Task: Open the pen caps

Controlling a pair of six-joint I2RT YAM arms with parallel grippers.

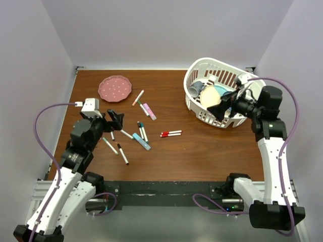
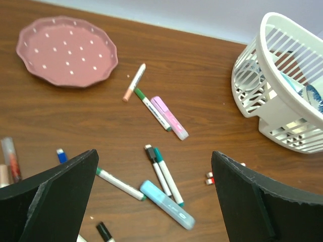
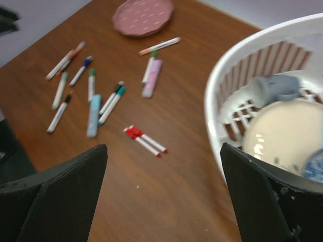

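My left pincer (image 1: 115,120) hangs wide open, holding nothing, above the brown wooden table (image 1: 202,151). The small teal plastic cap (image 2: 158,154) is on its slim white pen (image 2: 170,185) well below me, ahead and to the right. I should pinch the barrel so that my right pincer (image 1: 222,108), open and empty over the white plastic basket (image 3: 262,43), can pull the cap straight off.

My top camera looks down from above and behind the arm bases and takes in the whole table (image 1: 202,151). The left wrist camera sits low, facing the far wall across the markers (image 1: 144,133) (image 2: 169,181) (image 3: 112,105). The right wrist camera hangs close beside the white basket (image 1: 192,103) (image 2: 282,75) (image 3: 237,55), facing left. All three views share the pink plate (image 1: 115,88) (image 2: 65,50) (image 3: 143,17), the basket, the markers and the red pen caps (image 1: 163,134) (image 2: 209,180) (image 3: 131,132).
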